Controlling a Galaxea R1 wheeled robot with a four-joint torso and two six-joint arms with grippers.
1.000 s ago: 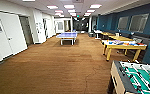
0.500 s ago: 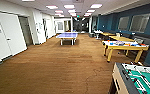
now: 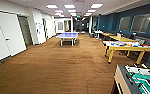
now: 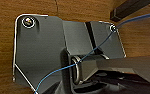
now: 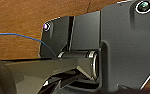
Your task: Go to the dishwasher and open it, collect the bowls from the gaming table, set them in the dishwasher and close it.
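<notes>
Several tables stood about a long room with a brown wood-look floor [image 3: 56, 67]; the gaming table [image 3: 127, 47], a white-topped bench on yellow legs bearing colourful boards, stood to the right of the head view against the dark blue wall [image 3: 111, 23], and serves here as the landmark. Small bright shapes lay on its top, but they were too blurred to tell whether any were the bowls; the dishwasher could not be made out anywhere in the room. Nearer the camera than the gaming table, at the lower right corner of the head view, stood a table-football table [image 3: 138, 80] with a green field and rods; beyond the gaming table, along the same blue wall, ran further yellow-topped tables [image 3: 121, 38]. Well apart from the gaming table, across the floor and farther down the room, stood a blue table-tennis table [image 3: 68, 35]; opposite it, on the far side of the floor, was a white wall with a white door [image 3: 9, 33]. Ceiling lights [image 3: 69, 6] ran in rows overhead.

In both wrist views the robot's dark plate hung above the wood-look floor, with a thin blue cable [image 4: 66, 67] crossing it; whether the left claw or the right claw was open or closed, I cannot tell.
</notes>
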